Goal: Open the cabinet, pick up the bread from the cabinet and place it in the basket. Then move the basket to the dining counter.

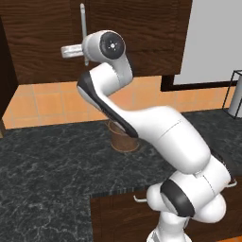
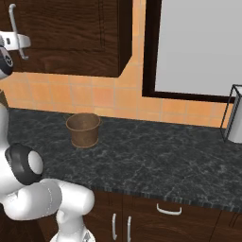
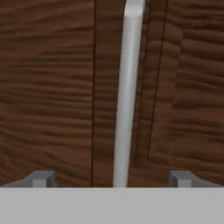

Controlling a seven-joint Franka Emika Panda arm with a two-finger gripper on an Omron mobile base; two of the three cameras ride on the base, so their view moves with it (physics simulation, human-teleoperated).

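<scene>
Dark wood-grain cabinet (image 1: 42, 42) is seen shut along the top of the frame, silver bar handle (image 3: 127, 96) upright. Brown woven basket (image 2: 83, 129) is stood upright on black counter, mid-left.

A glossy white robot arm (image 1: 160, 127) was built from rounded, bulbous segments joined by dark bands. A black collar ringed the fat lower joint (image 1: 177, 198), and a long black strip ran along the underside of the slimmer upper link. At the wrist, a round cap (image 1: 112, 45) carried a dark circular face with small pale dots. The hand (image 1: 72, 51) beyond it was a pale grey-white block. The 2 fingers (image 3: 41, 179) ended in small, squared grey tips.
</scene>
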